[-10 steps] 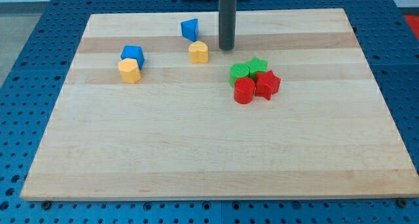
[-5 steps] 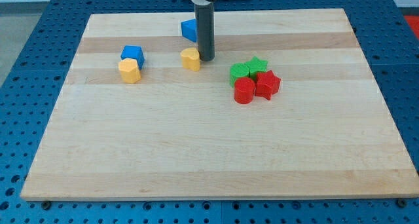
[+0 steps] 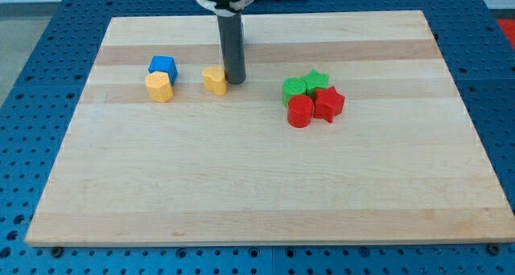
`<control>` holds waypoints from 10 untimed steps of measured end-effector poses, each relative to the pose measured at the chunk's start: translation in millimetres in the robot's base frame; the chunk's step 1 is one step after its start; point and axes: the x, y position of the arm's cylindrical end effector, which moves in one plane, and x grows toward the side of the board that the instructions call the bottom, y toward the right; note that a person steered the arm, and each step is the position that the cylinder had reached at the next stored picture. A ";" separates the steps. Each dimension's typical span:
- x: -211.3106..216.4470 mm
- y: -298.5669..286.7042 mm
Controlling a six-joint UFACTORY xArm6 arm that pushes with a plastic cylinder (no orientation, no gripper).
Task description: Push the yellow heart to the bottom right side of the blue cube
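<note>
The yellow heart (image 3: 214, 80) lies on the wooden board, to the right of the blue cube (image 3: 162, 66) with a gap between them. My tip (image 3: 234, 81) touches the heart's right side. A yellow hexagon-like block (image 3: 159, 88) sits against the bottom of the blue cube. The rod rises from the tip to the view's top and hides another blue block behind it, of which only a sliver shows.
A cluster at the right of centre holds a green cylinder (image 3: 294, 88), a green star (image 3: 316, 80), a red cylinder (image 3: 300, 111) and a red star (image 3: 328, 104). The board's top edge (image 3: 322, 16) lies just behind the rod.
My tip has moved left and slightly down, pushing the yellow heart left toward the blue cube. The rod now covers the other blue block at the top.
</note>
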 end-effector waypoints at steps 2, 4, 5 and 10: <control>7.1 -1.1; 9.4 -32.0; 6.1 -25.7; -3.0 -42.1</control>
